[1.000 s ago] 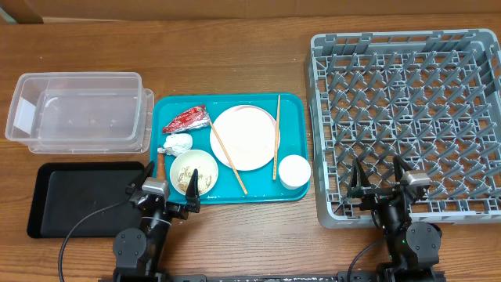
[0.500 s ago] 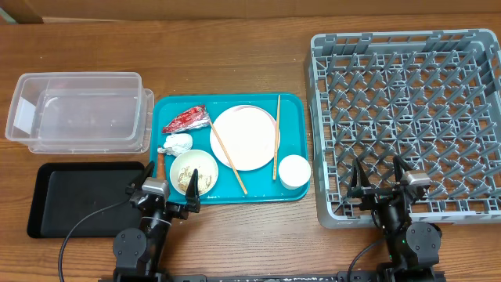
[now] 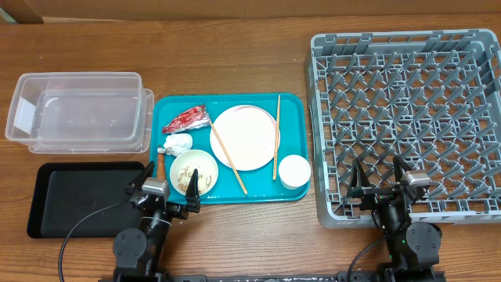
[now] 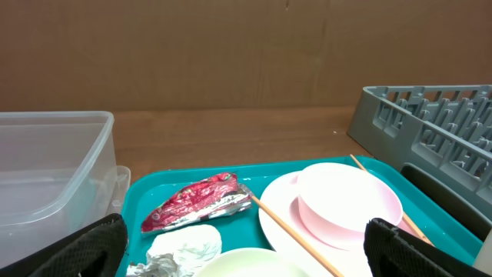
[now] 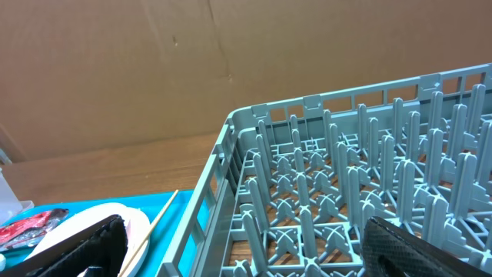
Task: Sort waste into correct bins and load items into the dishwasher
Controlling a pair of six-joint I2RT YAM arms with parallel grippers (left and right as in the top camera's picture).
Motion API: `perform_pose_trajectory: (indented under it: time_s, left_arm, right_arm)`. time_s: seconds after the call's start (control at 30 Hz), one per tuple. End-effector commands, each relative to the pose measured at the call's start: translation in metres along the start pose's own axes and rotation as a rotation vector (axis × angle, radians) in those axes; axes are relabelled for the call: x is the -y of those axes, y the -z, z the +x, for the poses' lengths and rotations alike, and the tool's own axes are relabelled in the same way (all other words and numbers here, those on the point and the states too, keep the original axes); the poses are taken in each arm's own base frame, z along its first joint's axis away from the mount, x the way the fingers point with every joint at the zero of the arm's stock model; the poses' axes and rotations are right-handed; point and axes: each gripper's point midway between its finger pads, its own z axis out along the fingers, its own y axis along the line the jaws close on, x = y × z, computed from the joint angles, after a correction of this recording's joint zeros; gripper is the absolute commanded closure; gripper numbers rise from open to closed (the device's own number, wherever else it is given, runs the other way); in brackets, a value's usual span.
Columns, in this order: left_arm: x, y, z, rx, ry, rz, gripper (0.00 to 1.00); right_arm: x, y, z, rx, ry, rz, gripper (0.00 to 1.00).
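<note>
- Overhead: on the wooden table a teal tray lies in the middle. The clear tub and the black tray are to its left, and the grey dish rack is to its right.
- On the teal tray, the red-and-white wrapper lies at the far left, with the tissue just nearer than it. The plate is in the middle. A bowl at the near left holds pale food scraps, and the cup is at the near right.
- The chopsticks lie apart — one slants across the plate's left side, the other runs along its right edge.
- The left gripper is at the near edge of the teal tray beside the bowl. Its jaws are spread wide with nothing between them.
- The right gripper is over the near left corner of the dish rack, also spread wide and empty.
- Left wrist: the two dark fingers sit in the bottom corners, far apart and gripping nothing. Between them show the tissue, the wrapper and the plate with a chopstick across it. The clear tub is at the left and the dish rack at the right.
- Right wrist: the fingers are wide apart and hold nothing. The dish rack's upright pegs fill the right side — at the lower left are the plate's edge, one chopstick and a bit of the wrapper.
</note>
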Motion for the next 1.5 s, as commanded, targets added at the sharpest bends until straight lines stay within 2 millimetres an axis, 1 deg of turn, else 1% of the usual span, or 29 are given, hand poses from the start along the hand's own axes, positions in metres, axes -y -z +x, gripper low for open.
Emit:
perform_pose_trajectory:
  time_s: [0.0, 0.07, 0.13, 0.23, 0.27, 0.33, 0.47, 0.57, 0.67, 0.83, 0.9, 0.97, 1.03, 1.1, 1.17, 1.23, 1.27, 1.3, 1.4, 1.47]
  left_arm:
    - [-0.002, 0.0, 0.0, 0.005, -0.023, -0.012, 0.0]
    - [-0.002, 0.0, 0.0, 0.005, -0.022, -0.012, 0.0]
    - [0.002, 0.0, 0.0, 0.004, 0.005, 0.014, 0.0]
    - [0.009, 0.001, 0.0, -0.005, 0.255, 0.053, 0.0]
    - [0.011, 0.001, 0.0, -0.007, 0.309, 0.066, 0.0]
    - [0.026, 0.003, -0.009, 0.002, 0.44, 0.158, 0.0]
    - [0.059, 0.012, -0.021, -0.01, 0.424, 0.356, 0.0]
    - [0.067, 0.019, -0.032, -0.021, 0.42, 0.397, 0.0]
    - [0.067, 0.028, -0.055, -0.018, 0.422, 0.376, 0.0]
    - [0.062, 0.047, -0.11, 0.019, 0.362, 0.301, 0.0]
    - [0.059, 0.052, -0.129, 0.007, 0.335, 0.263, 0.0]
    - [0.057, 0.056, -0.15, -0.038, 0.307, 0.221, 0.0]
    - [0.055, 0.055, -0.163, -0.1, 0.302, 0.191, 0.0]
    - [0.052, 0.051, -0.172, -0.196, 0.309, 0.154, 0.0]
    - [0.049, 0.045, -0.174, -0.345, 0.334, 0.112, 0.0]
    - [0.049, 0.041, -0.168, -0.52, 0.376, 0.077, 0.0]
    - [0.052, 0.039, -0.161, -0.666, 0.417, 0.068, 0.0]
    - [0.056, 0.038, -0.157, -0.743, 0.447, 0.076, 0.0]
    - [0.064, 0.026, -0.142, -0.925, 0.524, 0.103, 0.0]
    - [0.061, 0.014, -0.123, -1.031, 0.553, 0.074, 0.0]
  right_arm:
    - [0.0, 0.0, 0.001, 0.007, 0.008, -0.002, 0.0]
    - [0.0, 0.0, 0.001, 0.007, 0.008, -0.003, 0.0]
    - [0.0, 0.0, 0.001, 0.007, 0.008, -0.003, 0.0]
    - [0.0, 0.0, 0.001, 0.007, 0.008, -0.002, 0.0]
    - [0.0, 0.0, 0.001, 0.007, 0.008, -0.003, 0.0]
    - [0.0, 0.0, 0.001, 0.007, 0.008, -0.002, 0.0]
    - [0.0, 0.0, 0.001, 0.007, 0.008, -0.003, 0.0]
    - [0.0, 0.0, 0.001, 0.007, 0.008, -0.003, 0.0]
    - [0.0, 0.0, 0.001, 0.007, 0.008, -0.002, 0.0]
    - [0.0, 0.0, 0.001, 0.007, 0.008, -0.003, 0.0]
    - [0.0, 0.0, 0.001, 0.007, 0.008, -0.003, 0.0]
    - [0.0, 0.0, 0.001, 0.007, 0.008, -0.002, 0.0]
    - [0.0, 0.0, 0.001, 0.007, 0.008, -0.002, 0.0]
    - [0.0, 0.0, 0.001, 0.007, 0.008, -0.003, 0.0]
    - [0.0, 0.0, 0.001, 0.007, 0.008, -0.002, 0.0]
    - [0.0, 0.0, 0.001, 0.007, 0.008, -0.003, 0.0]
    - [0.0, 0.0, 0.001, 0.007, 0.008, -0.002, 0.0]
    - [0.0, 0.0, 0.001, 0.007, 0.008, -0.002, 0.0]
    - [0.0, 0.0, 0.001, 0.007, 0.008, -0.002, 0.0]
    - [0.0, 0.0, 0.001, 0.007, 0.008, -0.003, 0.0]
